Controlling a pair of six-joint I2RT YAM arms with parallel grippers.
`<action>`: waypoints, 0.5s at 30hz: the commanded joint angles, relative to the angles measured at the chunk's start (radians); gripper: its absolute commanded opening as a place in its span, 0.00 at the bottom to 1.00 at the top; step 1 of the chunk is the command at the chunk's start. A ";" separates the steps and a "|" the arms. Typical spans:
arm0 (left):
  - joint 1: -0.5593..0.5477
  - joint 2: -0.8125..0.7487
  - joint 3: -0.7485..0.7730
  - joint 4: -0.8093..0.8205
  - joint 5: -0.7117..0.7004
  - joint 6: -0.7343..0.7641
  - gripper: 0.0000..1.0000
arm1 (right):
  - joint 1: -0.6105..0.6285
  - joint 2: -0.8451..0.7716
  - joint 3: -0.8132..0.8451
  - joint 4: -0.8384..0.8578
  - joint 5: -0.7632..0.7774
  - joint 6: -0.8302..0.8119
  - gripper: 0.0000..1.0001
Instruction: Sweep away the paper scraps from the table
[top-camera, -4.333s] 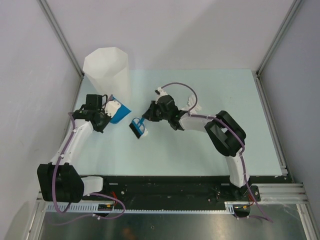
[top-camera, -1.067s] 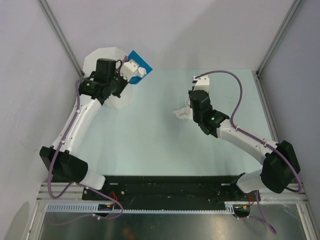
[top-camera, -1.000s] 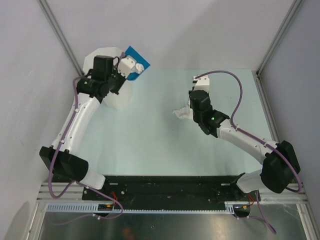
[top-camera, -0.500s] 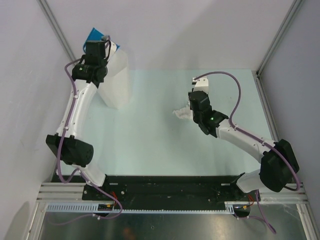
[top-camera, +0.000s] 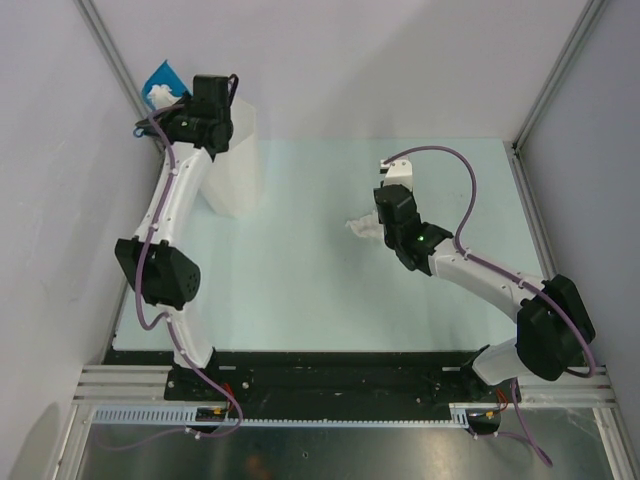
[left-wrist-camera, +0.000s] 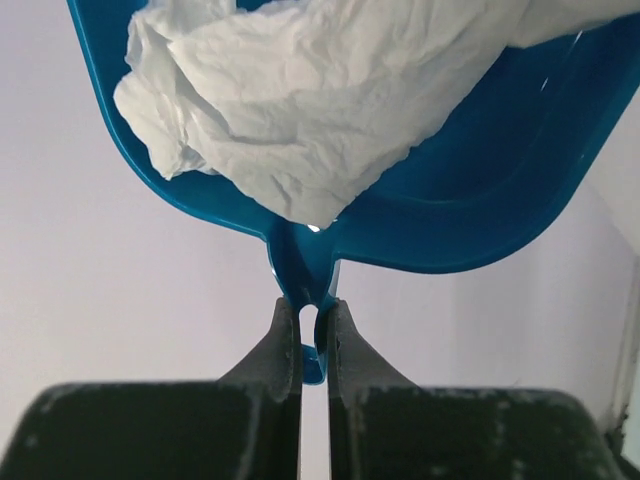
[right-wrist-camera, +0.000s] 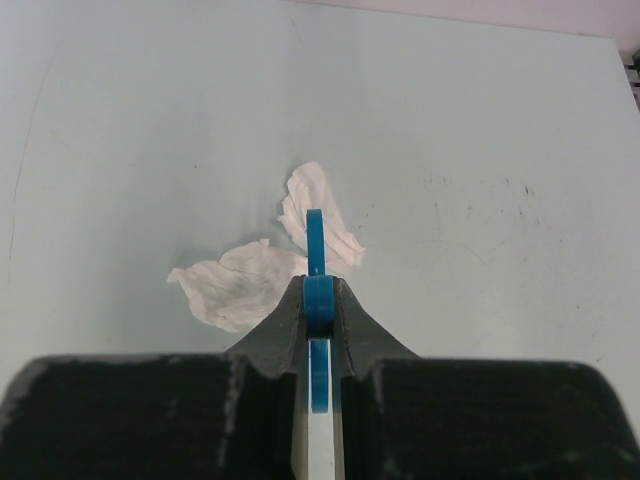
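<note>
My left gripper (top-camera: 180, 98) is shut on the handle of the blue dustpan (top-camera: 157, 77) and holds it high in the air at the back left, by the top of the white bin (top-camera: 236, 165). In the left wrist view the fingers (left-wrist-camera: 285, 335) pinch the handle and a crumpled white paper wad (left-wrist-camera: 290, 110) lies in the dustpan (left-wrist-camera: 480, 200). My right gripper (top-camera: 381, 223) is shut on a blue brush (right-wrist-camera: 316, 275), well above the table (top-camera: 300, 290). Two paper scraps (right-wrist-camera: 240, 283) lie on the table and show in the right wrist view.
The tall white faceted bin stands at the table's back left corner, partly hidden by my left arm. Grey walls and metal frame posts (top-camera: 545, 85) close in the back and sides. The table's metal-framed near edge (top-camera: 340, 355) runs in front of the arm bases.
My left arm has lifted the dustpan with its paper from table level up and leftward to the bin's top. My right arm moved from beside the dustpan to the scraps, then barely moved.
</note>
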 joint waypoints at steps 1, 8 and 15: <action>-0.034 -0.008 -0.007 0.074 -0.122 0.150 0.00 | -0.004 -0.024 -0.003 0.044 0.002 -0.015 0.00; -0.103 -0.042 -0.139 0.192 -0.153 0.316 0.00 | -0.004 -0.037 -0.011 0.050 -0.015 -0.008 0.00; -0.109 -0.042 -0.150 0.246 -0.159 0.359 0.00 | -0.004 -0.055 -0.025 0.045 -0.010 -0.016 0.00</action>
